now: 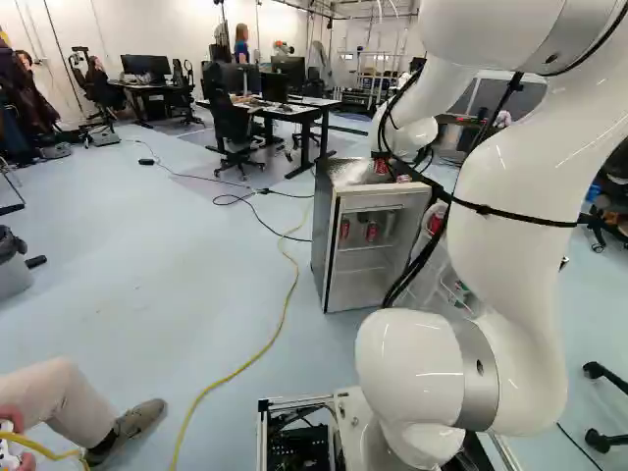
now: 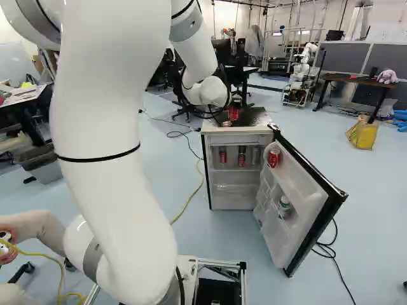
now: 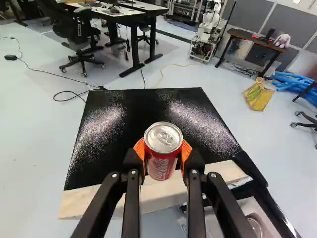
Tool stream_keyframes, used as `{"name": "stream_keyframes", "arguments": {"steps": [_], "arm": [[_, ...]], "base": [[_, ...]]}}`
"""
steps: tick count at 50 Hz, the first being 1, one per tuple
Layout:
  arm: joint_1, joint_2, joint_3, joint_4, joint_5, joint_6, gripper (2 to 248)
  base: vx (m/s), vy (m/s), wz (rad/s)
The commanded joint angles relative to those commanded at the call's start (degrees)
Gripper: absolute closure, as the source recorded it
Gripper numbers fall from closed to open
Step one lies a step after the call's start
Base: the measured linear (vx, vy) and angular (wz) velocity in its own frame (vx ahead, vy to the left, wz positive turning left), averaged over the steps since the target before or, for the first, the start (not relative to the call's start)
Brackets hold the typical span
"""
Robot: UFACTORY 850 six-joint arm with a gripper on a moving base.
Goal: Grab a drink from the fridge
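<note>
Small fridge [image 1: 324, 235] ahead of the base, door [image 2: 313, 190] swung wide to the right. Reads as a sensible opening: the shelves lie exposed and the door stands aside from the way in.

Task's drink: a red can [image 3: 162, 166], out of the fridge, upright over the near part of its black top [image 3: 143, 106], by the pale front edge [image 3: 101, 199]. Whether its base touches the top, cannot tell.

Gripper [image 3: 163, 148] pinching that can, orange pads [image 3: 139, 149] pressed on opposite sides of its wall. Lid uncovered, so the likely point of a side hold is to keep the drink level and leave the rim free. Thin metal wall; guess is that a firm but moderate squeeze serves, too much dents it.

Other drinks left in place: two cans [image 2: 222, 154] [image 2: 241, 156] standing on the inner shelf, one more [image 2: 273, 158] high in the door, a bottle [image 2: 284, 204] lower there. Door racks presumably keep them from tipping as it swings.

Judgement: grab essentially made. Next, lift straight or carry away level, staying left of the open door; a low sweep right could clip its top corner.
</note>
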State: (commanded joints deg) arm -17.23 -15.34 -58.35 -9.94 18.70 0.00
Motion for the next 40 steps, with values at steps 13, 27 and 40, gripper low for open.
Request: {"name": "stream_keyframes", "arguments": {"steps": [13,27,40], "arm": [[0.49,-0.63,-0.74,1.22,0.00,0.00,160],[0.93,-1.21,-1.41,2.64,0.00,0.00,160],[1.32,-1.74,-2.03,3.96,-0.09,0.00,160]], "base": [[0.000,0.000,0.000],[0.000,0.000,0.000],[0.000,0.000,0.000]]}}
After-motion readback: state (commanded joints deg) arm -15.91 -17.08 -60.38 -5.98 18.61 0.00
